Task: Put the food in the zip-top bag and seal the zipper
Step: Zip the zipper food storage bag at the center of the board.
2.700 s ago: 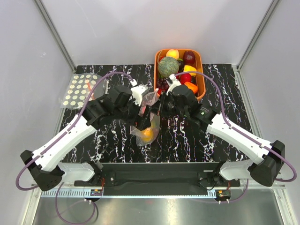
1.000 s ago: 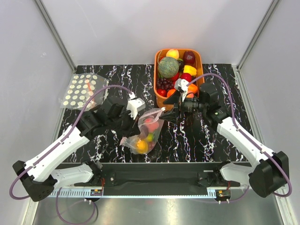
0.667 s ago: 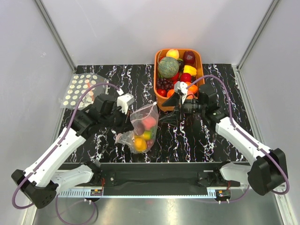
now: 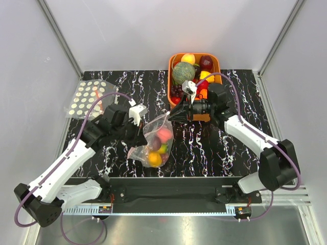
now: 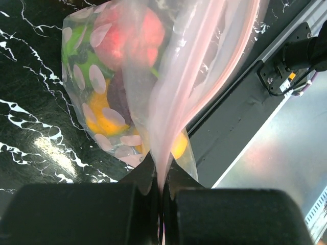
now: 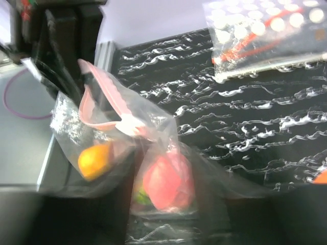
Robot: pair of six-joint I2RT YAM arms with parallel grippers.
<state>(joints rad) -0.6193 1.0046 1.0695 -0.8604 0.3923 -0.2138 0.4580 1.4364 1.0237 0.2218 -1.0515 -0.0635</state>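
Left tool (image 5: 161,178) clamps the zip-top bag (image 4: 156,140) over black marbled table (image 4: 204,148), grey walls (image 4: 153,30) around; right tool (image 4: 171,115) half-open.

Blurred: zip-top bag (image 6: 156,148); right claw (image 4: 172,115) grip unclear.

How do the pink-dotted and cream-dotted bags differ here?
The pink-dotted bag bulges with fruit; the cream-dotted bag lies flat. The pink-dotted bag is pinched by the left gripper; the cream-dotted bag lies untouched far left on the table. The pink-dotted bag's zipper is pink; the cream-dotted bag's strip is orange-red. Both are clear dotted plastic.
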